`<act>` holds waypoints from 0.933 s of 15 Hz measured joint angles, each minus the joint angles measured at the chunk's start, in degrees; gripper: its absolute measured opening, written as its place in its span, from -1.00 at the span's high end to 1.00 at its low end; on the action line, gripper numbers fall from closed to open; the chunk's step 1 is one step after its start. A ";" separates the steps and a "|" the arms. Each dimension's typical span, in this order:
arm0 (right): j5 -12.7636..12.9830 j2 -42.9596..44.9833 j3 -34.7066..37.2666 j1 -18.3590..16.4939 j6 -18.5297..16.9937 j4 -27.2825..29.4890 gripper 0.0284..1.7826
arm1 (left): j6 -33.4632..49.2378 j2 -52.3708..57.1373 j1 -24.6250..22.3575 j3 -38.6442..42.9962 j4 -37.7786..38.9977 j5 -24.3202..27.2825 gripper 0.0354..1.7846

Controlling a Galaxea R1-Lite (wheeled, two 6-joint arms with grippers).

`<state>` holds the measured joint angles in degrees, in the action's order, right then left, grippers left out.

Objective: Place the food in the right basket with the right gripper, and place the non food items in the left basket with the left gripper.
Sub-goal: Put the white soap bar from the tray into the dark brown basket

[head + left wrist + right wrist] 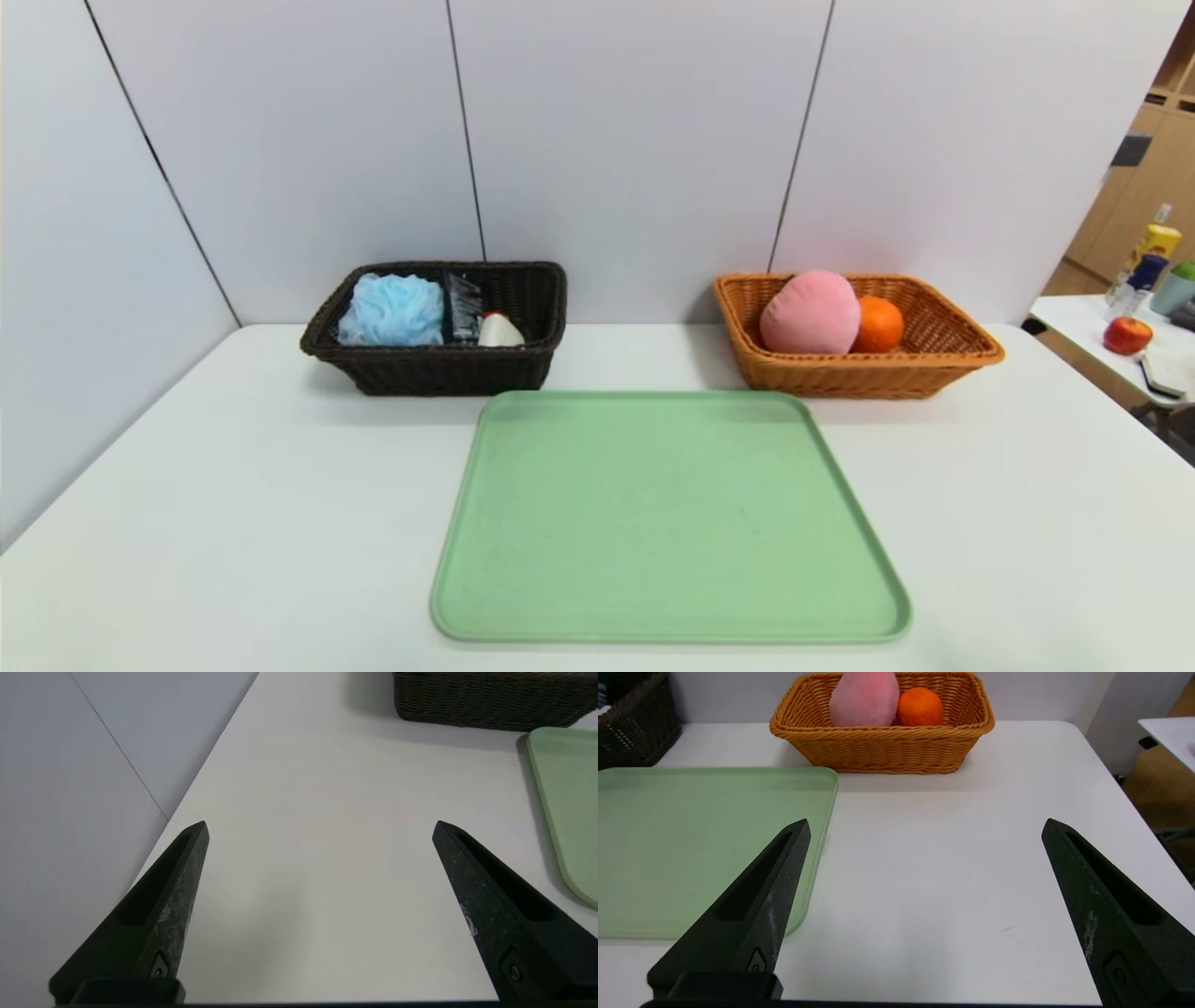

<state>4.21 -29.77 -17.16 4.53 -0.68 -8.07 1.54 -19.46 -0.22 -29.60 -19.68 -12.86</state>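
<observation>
Left gripper (320,826): jaws spread wide, nothing between them, poised over bare white table (303,858). The left basket (486,704) lies well ahead of its tips; the green tray's (565,802) edge sits off beside one jaw.

Left basket contents, head view: light-blue bath puff (392,311), dark tube (464,306) just beside it, white bottle next along. A trace of red shows at the bottle's top — whether that is the small ball cannot be told.

Tray, centre: bare.

Right basket (934,369) holds the pink plush peach (809,313) and the orange fruit (878,324), touching one another.

Right gripper (924,826): jaws likewise spread, holding nothing, over bare table; tray corner close by one jaw, right basket well ahead.

Assessment: sorting appears complete; both arms stand withdrawn.

Handling, should any item need reseating: puff and peach are likely light and soft — pinch deep into the bulk. Bottle and fruit look smooth and rounded, likely to slip; grip across the widest part. Take the tube across its body.
</observation>
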 joint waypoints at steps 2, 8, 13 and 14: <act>0.17 6.57 2.91 -0.21 1.04 -0.35 -0.92 | -3.51 6.51 -0.33 3.43 0.41 3.85 -0.89; -3.63 20.32 8.55 -4.63 4.89 -0.83 -0.92 | -9.33 17.94 -0.49 9.90 2.23 10.33 -0.89; -9.13 28.39 15.80 -4.64 16.06 -8.46 -0.92 | -12.40 19.50 -0.46 20.63 21.13 10.30 -0.89; -9.37 28.92 16.48 -4.63 16.38 -8.55 -0.92 | -13.99 19.57 -0.44 24.67 26.92 10.41 -0.89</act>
<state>-5.17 -0.85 -0.68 -0.10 15.70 -16.62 -12.46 0.11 -0.66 -4.92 7.24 -2.45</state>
